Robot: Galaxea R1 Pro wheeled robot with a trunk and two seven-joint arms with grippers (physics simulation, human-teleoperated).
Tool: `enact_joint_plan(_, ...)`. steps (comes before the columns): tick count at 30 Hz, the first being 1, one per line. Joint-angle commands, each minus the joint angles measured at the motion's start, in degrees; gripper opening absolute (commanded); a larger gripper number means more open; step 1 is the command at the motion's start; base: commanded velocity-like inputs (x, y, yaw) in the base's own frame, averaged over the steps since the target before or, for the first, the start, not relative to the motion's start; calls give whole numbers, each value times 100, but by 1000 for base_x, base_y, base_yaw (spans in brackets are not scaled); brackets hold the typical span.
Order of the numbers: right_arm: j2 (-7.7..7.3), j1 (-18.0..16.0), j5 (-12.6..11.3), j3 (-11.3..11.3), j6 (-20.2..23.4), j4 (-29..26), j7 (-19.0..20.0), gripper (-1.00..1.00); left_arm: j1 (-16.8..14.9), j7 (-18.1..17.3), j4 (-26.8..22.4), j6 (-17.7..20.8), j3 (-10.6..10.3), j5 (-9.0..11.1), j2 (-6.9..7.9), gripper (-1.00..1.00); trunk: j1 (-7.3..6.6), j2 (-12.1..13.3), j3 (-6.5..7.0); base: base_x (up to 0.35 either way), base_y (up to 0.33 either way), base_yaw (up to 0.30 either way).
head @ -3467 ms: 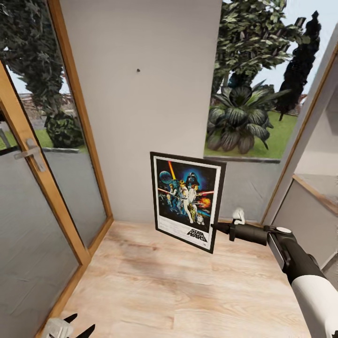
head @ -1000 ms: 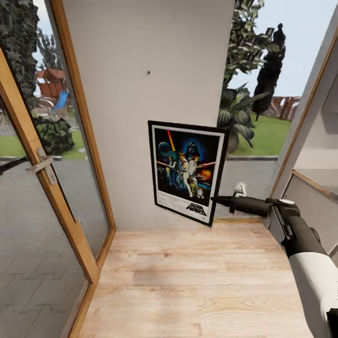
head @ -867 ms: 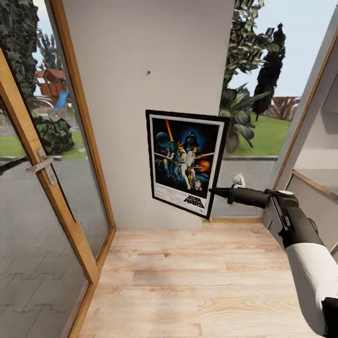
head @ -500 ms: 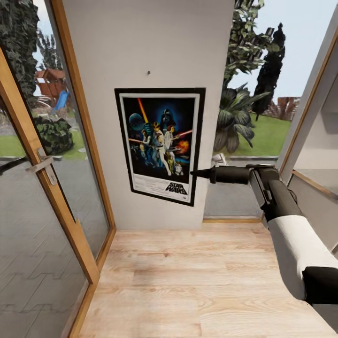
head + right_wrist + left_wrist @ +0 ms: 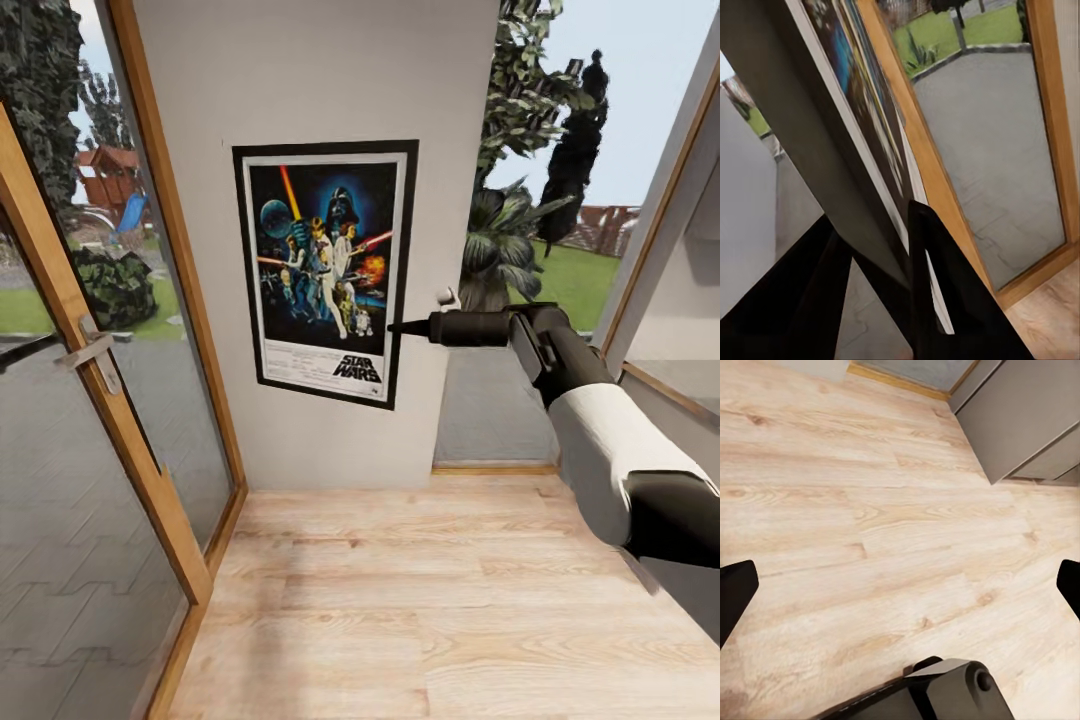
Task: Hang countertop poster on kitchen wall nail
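- the poster [image 5: 325, 270] is upright and in front of the grey wall [image 5: 300, 80], between a wood-framed glass door [image 5: 90, 350] and a window [image 5: 560, 200] with garden plants behind it
- the right gripper [image 5: 395, 327] reaches in level from the right and pinches the poster's right edge, a little below mid-height
- in the right wrist view the two black fingers [image 5: 934, 285] are closed on the poster's [image 5: 862, 120] thin edge, one on each face (the frame runs up between them)
- the left gripper [image 5: 900, 585] hangs over the wooden floor [image 5: 870, 510], tips wide apart, holding nothing
- a grey cabinet [image 5: 1020, 420] stands at the floor's edge
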Motion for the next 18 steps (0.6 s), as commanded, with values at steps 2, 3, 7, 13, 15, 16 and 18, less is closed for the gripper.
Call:
enact_joint_plan(2,-7,-67,-39,18,59,71,1,-100,-3,-9,-6,-53,10,-17,-1,100,4,-12,-12,0,0,0)
enact_joint_plan(3,-8,-78,-40,17,61,82,1,-100,-3,-10,-6,-53,12,-15,-1,100,4,-12,-12,0,0,0)
enact_joint_plan(7,-12,-113,-34,20,71,128,8,-100,0,-67,-6,-53,19,-16,3,100,4,-12,-12,0,0,0)
enact_joint_plan(13,-7,-192,-32,20,78,155,38,-100,0,-167,-6,-53,108,-14,2,100,4,-12,-12,0,0,0)
enact_joint_plan(15,-4,-221,-32,21,79,159,48,-100,0,-183,-6,-53,165,-13,0,100,4,-12,-12,0,0,0)
enact_joint_plan(16,-2,-225,-32,21,79,159,49,-100,0,-185,-6,-53,173,-12,0,100,4,-12,-12,0,0,0)
enact_joint_plan(18,1,-233,-32,25,79,159,52,-100,-2,-189,-6,-53,189,-12,-1,100,4,-12,-12,0,0,0)
